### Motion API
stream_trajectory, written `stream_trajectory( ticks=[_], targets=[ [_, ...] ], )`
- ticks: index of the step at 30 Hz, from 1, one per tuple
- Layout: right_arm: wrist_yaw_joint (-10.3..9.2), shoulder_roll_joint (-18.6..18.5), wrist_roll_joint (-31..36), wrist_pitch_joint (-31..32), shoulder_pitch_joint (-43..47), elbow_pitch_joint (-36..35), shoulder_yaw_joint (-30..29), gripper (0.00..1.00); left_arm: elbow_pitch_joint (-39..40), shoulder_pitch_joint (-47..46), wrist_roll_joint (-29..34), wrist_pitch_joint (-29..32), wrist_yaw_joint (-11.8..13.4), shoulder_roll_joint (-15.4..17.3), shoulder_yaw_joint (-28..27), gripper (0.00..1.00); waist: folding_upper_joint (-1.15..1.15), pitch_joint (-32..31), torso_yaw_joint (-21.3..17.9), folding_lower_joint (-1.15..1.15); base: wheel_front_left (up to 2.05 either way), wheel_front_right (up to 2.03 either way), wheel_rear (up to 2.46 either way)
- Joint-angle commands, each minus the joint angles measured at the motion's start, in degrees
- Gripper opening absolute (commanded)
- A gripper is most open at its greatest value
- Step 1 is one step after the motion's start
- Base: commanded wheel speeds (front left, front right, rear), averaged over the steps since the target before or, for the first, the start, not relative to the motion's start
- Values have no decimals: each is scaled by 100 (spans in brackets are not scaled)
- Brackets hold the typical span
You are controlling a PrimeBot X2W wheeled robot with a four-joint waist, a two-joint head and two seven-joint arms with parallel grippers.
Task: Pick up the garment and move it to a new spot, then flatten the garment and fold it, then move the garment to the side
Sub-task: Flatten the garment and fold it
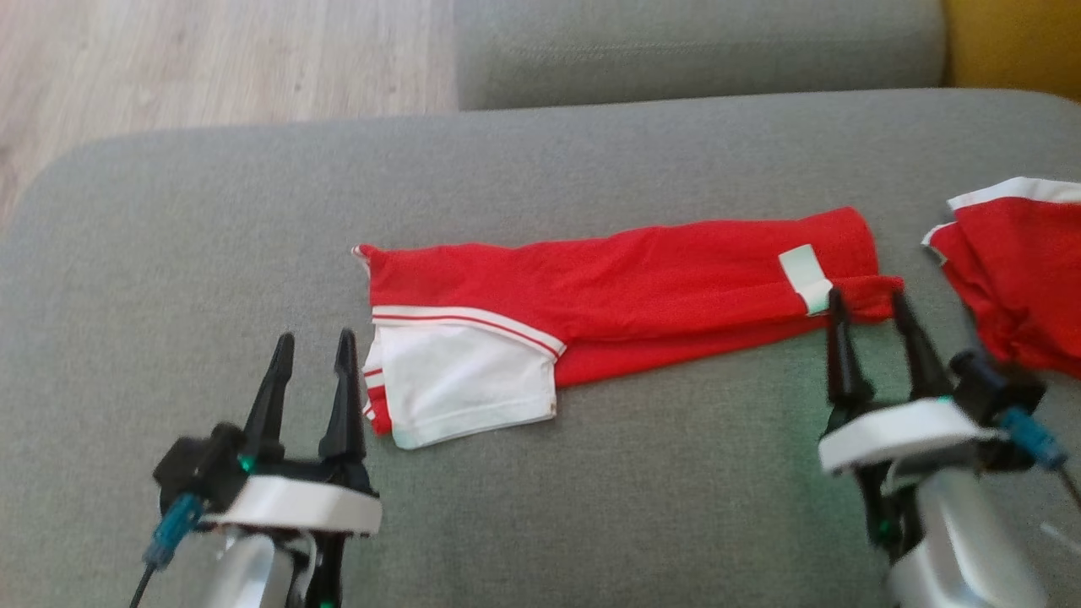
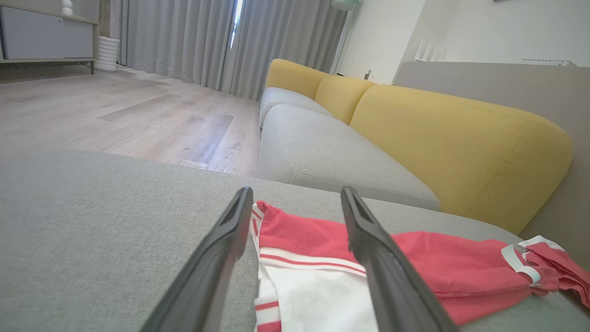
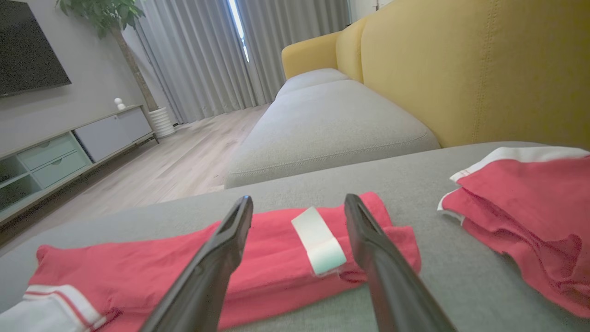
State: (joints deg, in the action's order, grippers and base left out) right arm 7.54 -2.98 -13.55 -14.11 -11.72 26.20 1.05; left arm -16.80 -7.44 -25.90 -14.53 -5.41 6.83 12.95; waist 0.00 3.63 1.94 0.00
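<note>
Crosswise on the grey fabric sofa cushion (image 1: pixel 169 253) lies the red cloth garment (image 1: pixel 659 270), folded into a long strip. Its long axis runs left to right, white-sleeved end toward the robot's left. The left gripper (image 1: pixel 316 338) hovers just beside that end, fingers spread and empty. The right gripper (image 1: pixel 867 295), likewise spread, points at the tabbed end, perhaps touching it.

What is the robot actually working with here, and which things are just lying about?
In the job: red garment, left tool, right tool (both open), grey cushion beneath it.
Lying about: other garment at the right, yellow backrest, floor, curtains, cabinet.
</note>
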Motion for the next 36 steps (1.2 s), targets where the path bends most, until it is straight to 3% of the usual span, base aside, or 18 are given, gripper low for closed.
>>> stream_trajectory(
  ticks=[1, 6, 16, 26, 27, 28, 29, 36],
  targets=[
    [-5, 9, -17, -25, -432, -157, 29, 100, 127, -398, 78, -46, -45, 1, -224, 100, 0, 106, 76, 0, 0, 0, 0],
    [-5, 10, 168, 211, -1040, 253, -799, 100, 47, -665, 167, -47, -137, -138, -246, 100, 0, 425, 230, 0, 0, 0, 0],
    [-5, 10, 916, 920, -2156, 1829, -2329, 100, -62, -1027, 158, -47, -200, -293, -169, 100, 0, 894, 467, 0, 0, 0, 0],
    [-5, 10, 1323, 1076, -2674, 3192, -2703, 100, -74, -1156, 132, -47, -206, -293, -72, 100, 0, 1056, 530, 0, 0, 0, 0],
    [-5, 10, 1325, 1052, -2710, 3292, -2694, 80, -81, -1159, 130, -47, -206, -286, -69, 100, 0, 1056, 522, 0, 0, 0, 0],
    [-5, 10, 1328, 1011, -2746, 3375, -2684, 32, -89, -1161, 129, -47, -206, -279, -65, 100, 0, 1053, 511, 0, 0, 0, 0],
    [-5, 10, 1325, 942, -2780, 3443, -2658, 0, -98, -1160, 128, -47, -207, -272, -63, 100, 0, 1042, 495, 0, 0, 0, 0],
    [-5, -69, 1476, 426, -2857, 3456, -2648, 0, -183, -1097, 58, -47, -207, -231, -80, 100, 0, 857, 288, 0, 0, 0, 0]
  ],
)
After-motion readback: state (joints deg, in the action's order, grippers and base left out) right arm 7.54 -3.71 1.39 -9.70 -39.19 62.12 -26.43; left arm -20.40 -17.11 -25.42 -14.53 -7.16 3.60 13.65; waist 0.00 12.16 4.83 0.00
